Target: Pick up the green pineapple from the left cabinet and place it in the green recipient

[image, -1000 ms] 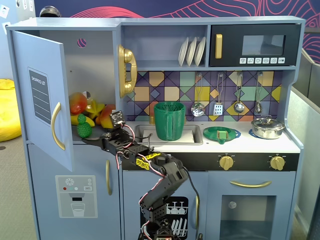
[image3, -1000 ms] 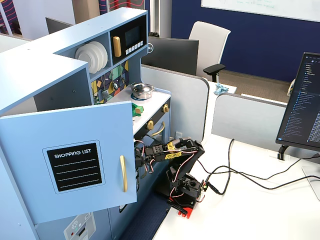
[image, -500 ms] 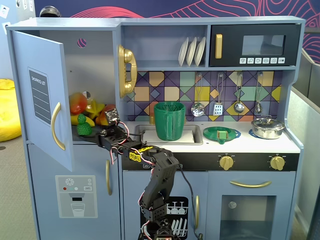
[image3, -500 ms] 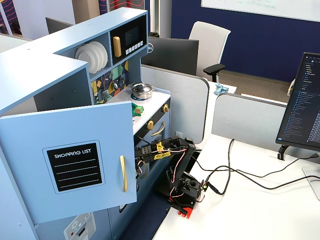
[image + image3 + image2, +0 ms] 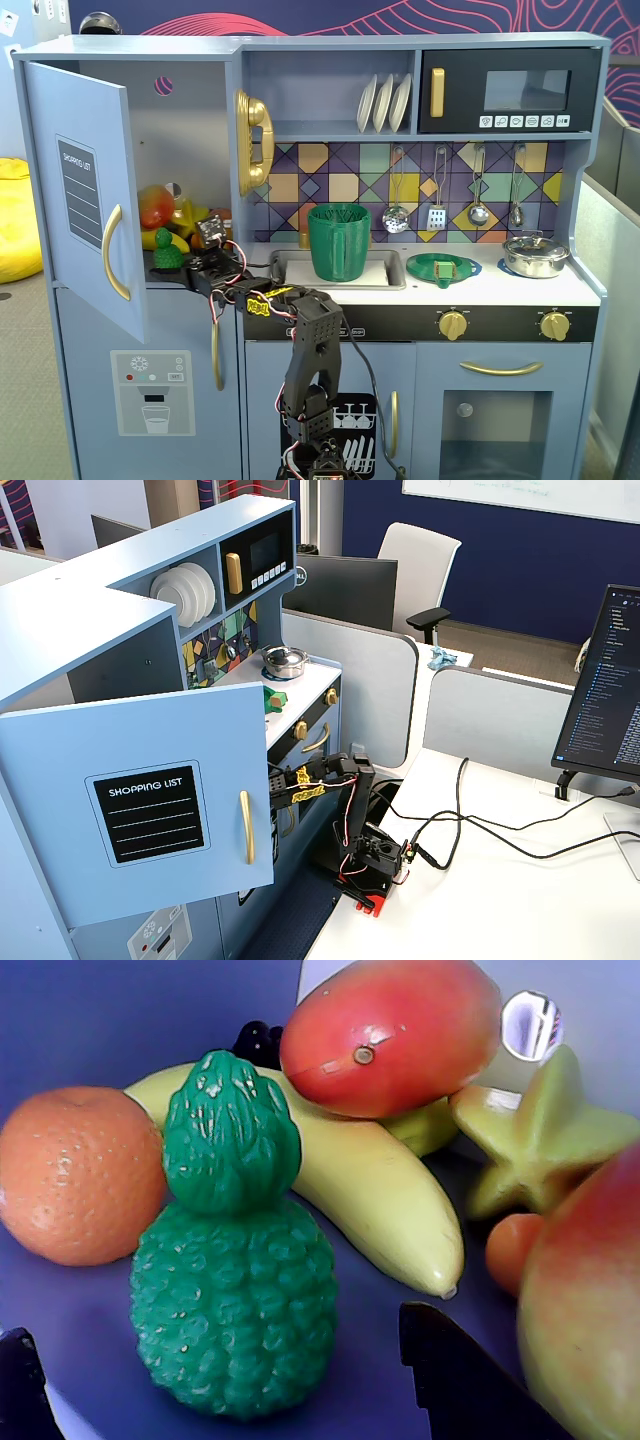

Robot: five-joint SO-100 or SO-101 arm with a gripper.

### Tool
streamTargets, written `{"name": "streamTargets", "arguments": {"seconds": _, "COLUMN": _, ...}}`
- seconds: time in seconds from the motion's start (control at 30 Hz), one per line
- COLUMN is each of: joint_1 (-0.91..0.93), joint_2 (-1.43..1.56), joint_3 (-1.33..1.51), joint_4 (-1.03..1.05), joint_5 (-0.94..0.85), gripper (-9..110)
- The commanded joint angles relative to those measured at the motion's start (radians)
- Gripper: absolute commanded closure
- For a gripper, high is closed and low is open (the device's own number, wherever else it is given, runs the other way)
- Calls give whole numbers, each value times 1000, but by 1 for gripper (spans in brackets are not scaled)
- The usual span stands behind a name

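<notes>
The green pineapple [image 5: 235, 1290] stands upright on the shelf of the left cabinet [image 5: 190, 130], whose door [image 5: 85, 200] is swung open. It also shows in a fixed view [image 5: 165, 250]. My gripper [image 5: 210, 1325] is open, with one black finger [image 5: 470, 1380] right of the pineapple and the other [image 5: 20, 1385] left of it, neither touching. In a fixed view the gripper [image 5: 180, 268] reaches into the cabinet just right of the pineapple. The green recipient [image 5: 338, 240] stands upright in the sink. In the other fixed view the open door [image 5: 150, 800] hides the gripper and the pineapple.
Around the pineapple lie an orange [image 5: 75, 1175], a yellow banana [image 5: 370, 1200], a red mango [image 5: 395, 1035], a starfruit [image 5: 540, 1135] and another large fruit [image 5: 590, 1330]. A flat green plate [image 5: 443, 268] and a metal pot [image 5: 535, 255] sit on the counter.
</notes>
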Motion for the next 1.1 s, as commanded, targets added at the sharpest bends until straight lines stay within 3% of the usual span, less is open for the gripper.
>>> {"name": "streamTargets", "arguments": {"seconds": 0.0, "joint_1": -11, "joint_2": -17, "joint_3": -104, "joint_4": -37, "joint_5": -14, "gripper": 61}}
{"name": "streamTargets", "arguments": {"seconds": 0.63, "joint_1": -28, "joint_2": -222, "joint_3": -324, "joint_4": -48, "joint_5": -8, "gripper": 62}}
{"name": "streamTargets", "arguments": {"seconds": 0.73, "joint_1": -35, "joint_2": -225, "joint_3": -318, "joint_4": -43, "joint_5": -11, "gripper": 72}}
{"name": "streamTargets", "arguments": {"seconds": 0.8, "joint_1": -48, "joint_2": -221, "joint_3": -313, "joint_4": -51, "joint_5": 32, "gripper": 98}}
{"name": "streamTargets", "arguments": {"seconds": 0.83, "joint_1": -51, "joint_2": -216, "joint_3": -310, "joint_4": -48, "joint_5": 29, "gripper": 101}}
{"name": "streamTargets", "arguments": {"seconds": 1.07, "joint_1": -72, "joint_2": -124, "joint_3": -227, "joint_4": -17, "joint_5": -91, "gripper": 101}}
